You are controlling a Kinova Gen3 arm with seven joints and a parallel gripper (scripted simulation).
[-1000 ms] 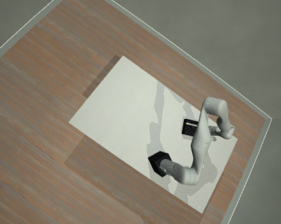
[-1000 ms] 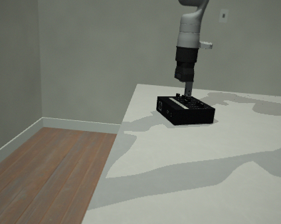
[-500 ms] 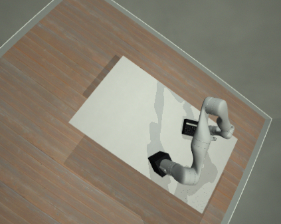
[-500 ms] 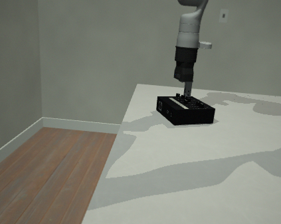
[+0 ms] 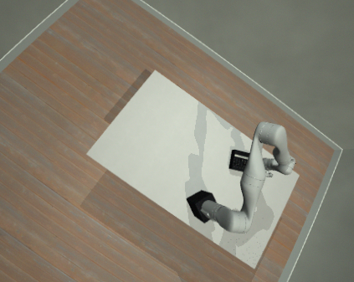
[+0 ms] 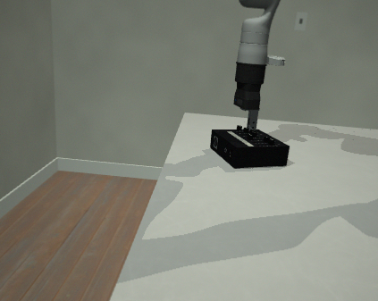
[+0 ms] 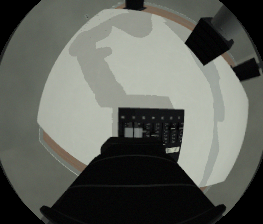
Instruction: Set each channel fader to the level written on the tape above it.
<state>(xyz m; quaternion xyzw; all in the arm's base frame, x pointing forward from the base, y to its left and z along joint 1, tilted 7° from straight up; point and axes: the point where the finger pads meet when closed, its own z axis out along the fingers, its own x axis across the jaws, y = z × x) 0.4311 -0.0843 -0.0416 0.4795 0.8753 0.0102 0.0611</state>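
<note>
The black lighting desk (image 5: 235, 166) (image 6: 261, 157) (image 7: 151, 113) stands flat on the white table. A pale tape strip (image 6: 240, 138) (image 7: 172, 150) runs across its top; its writing is too small to read. Dark fader caps stand up from the top, one at the far side (image 6: 239, 128) and one nearer the right edge (image 6: 269, 139). Cap lines and scale marks cannot be read. My gripper (image 6: 252, 129) (image 7: 133, 127) is shut with nothing between its fingertips, which are down at the desk's top among the caps. Whether they touch a cap cannot be told. The gripper body hides part of the desk in the wrist view.
The white table (image 5: 143, 119) (image 6: 202, 256) (image 7: 66, 105) carries the desk near one long edge. The arm's black base (image 5: 197, 208) (image 7: 206, 42) stands near the opposite long edge. The arm (image 5: 253, 182) (image 6: 254, 39) reaches over the table and hides part of the desk in the top view.
</note>
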